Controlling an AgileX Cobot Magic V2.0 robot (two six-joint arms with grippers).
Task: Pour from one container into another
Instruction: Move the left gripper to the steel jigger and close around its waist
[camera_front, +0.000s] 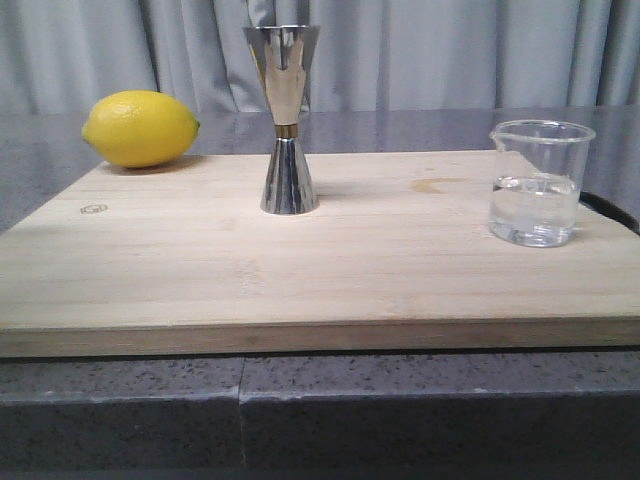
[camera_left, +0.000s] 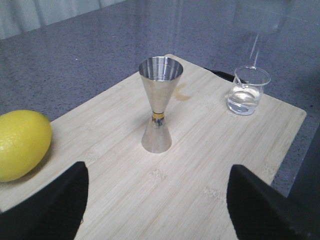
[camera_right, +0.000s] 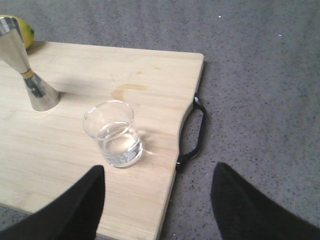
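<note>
The left arm's black fingers (camera_left: 55, 205) stand wide apart and hold nothing. Ahead of them, between the two tips' lines, a tall shiny steel hourglass-shaped jigger (camera_left: 158, 105) with a thin gold band at its waist stands upright on a pale wooden cutting board (camera_left: 190, 175). A yellow lemon (camera_left: 20, 144) rests on the board just off the one finger's outer side.

The right arm's black fingers (camera_right: 250, 205) are likewise spread wide and empty. Just ahead of them, nearer the one finger, stands a small clear glass beaker (camera_right: 114, 133), upright and holding a little clear liquid. The jigger is well beyond it. The board's black handle (camera_right: 192, 135) lies between the fingers' lines, over the grey speckled counter (camera_right: 260, 75).
</note>
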